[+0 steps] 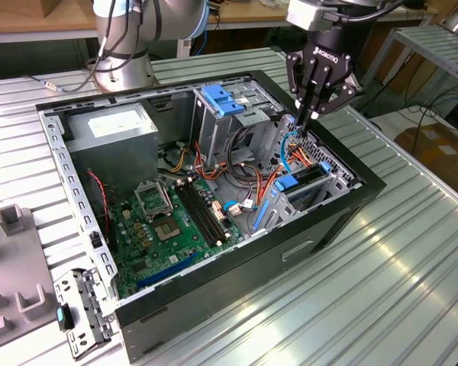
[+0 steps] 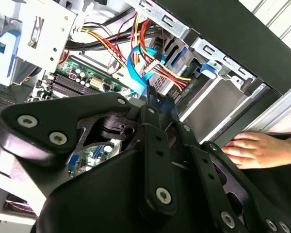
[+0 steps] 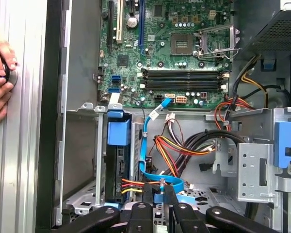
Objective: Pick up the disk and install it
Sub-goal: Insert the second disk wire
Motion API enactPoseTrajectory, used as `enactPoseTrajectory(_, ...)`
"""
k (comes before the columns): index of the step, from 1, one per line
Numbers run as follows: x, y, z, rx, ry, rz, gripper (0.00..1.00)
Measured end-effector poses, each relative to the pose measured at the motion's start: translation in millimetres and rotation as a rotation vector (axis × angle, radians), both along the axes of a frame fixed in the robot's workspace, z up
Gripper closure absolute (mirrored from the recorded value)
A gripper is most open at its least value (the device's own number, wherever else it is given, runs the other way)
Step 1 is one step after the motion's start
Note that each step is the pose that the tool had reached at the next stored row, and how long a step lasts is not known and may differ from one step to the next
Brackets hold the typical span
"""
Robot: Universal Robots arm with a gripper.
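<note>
— Ribbed metal table (image 1: pixel 412 290), open black computer case (image 1: pixel 237 282) on it. Where is the dark hard drive in its bright blue carrier rails (image 3: pixel 117 162)?

— Standing on edge in the drive bay at the case's corner, on the exterior view's right. It looks seated, so I judge the install step is at its close.

— And the black gripper (image 1: pixel 311 114)?

— It hangs just above that bay, jaws drawn together. The thin blue flat cable (image 3: pixel 148 145) runs right by the tips; I cannot tell if they pinch it.

— What needs care?

— Probably keeping clear of the wiring. A person's hand (image 2: pixel 254 148) rests outside the case wall.
</note>
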State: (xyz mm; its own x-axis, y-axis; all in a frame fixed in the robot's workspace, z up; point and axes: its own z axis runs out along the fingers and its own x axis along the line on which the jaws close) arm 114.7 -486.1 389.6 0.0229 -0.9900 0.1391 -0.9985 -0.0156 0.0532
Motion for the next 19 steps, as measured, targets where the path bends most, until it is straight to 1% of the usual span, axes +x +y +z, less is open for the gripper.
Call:
enactPoseTrajectory(3,0.2,0.7,-2.9,-0.0112,0.0000,0.000,0.76)
enactPoseTrajectory(5,0.5,1.3,-6.5,-0.0288,0.0000,0.000,0.76)
enactPoseTrajectory(6,0.5,1.5,-7.4,-0.0333,0.0000,0.000,0.76)
enactPoseTrajectory(7,0.6,1.6,-8.1,-0.0375,0.0000,0.000,0.77)
enactPoseTrajectory(8,0.6,1.7,-9.1,-0.0418,0.0000,0.000,0.84)
enactPoseTrajectory(9,0.7,1.8,-9.6,-0.0425,0.0000,0.000,0.89)
enactPoseTrajectory(12,0.7,1.7,-10.1,-0.0430,0.0000,0.000,0.89)
enactPoseTrajectory(13,0.7,1.7,-10.3,-0.0443,0.0000,0.000,0.89)
enactPoseTrajectory(16,0.7,1.7,-10.9,-0.0544,0.0000,0.000,0.89)
enactPoseTrajectory(17,0.7,1.8,-11.2,-0.0623,0.0000,0.000,0.83)
enactPoseTrajectory(18,0.7,1.8,-11.4,-0.0661,0.0000,0.000,0.76)
enactPoseTrajectory(19,0.8,1.8,-11.6,-0.0692,0.0000,0.000,0.76)
